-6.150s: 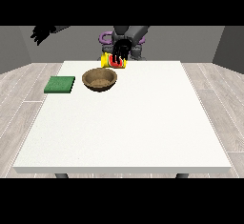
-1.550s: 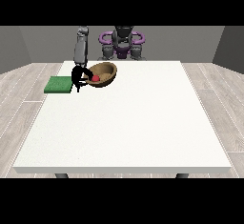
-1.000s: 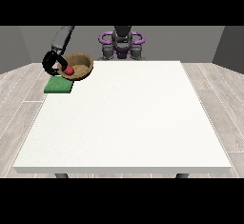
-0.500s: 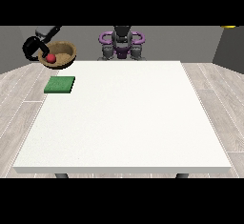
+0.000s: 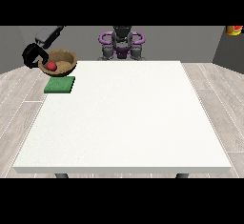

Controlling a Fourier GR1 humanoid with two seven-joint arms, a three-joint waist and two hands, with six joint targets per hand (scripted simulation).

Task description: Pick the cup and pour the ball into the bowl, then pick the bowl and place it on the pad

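A brown wooden bowl (image 5: 62,59) with a red ball (image 5: 51,66) inside hangs in the air just behind and above the green pad (image 5: 60,85), tilted towards the camera. The black hand at the view's left (image 5: 32,56) is curled round the bowl's left rim, and its grey forearm (image 5: 49,34) rises behind it. The pad lies flat on the white table's (image 5: 124,123) far left corner. A small yellow and red thing (image 5: 233,29), perhaps the cup, shows at the view's upper right edge. No hand shows at the view's right.
The robot's purple and grey torso (image 5: 122,44) stands behind the table's far edge. Wooden floor surrounds the table, with grey walls behind.
The hand at the view's left has carried the bowl with the ball leftwards from the table's back middle, to just behind and above the pad. In the last half second the bowl came down a little.
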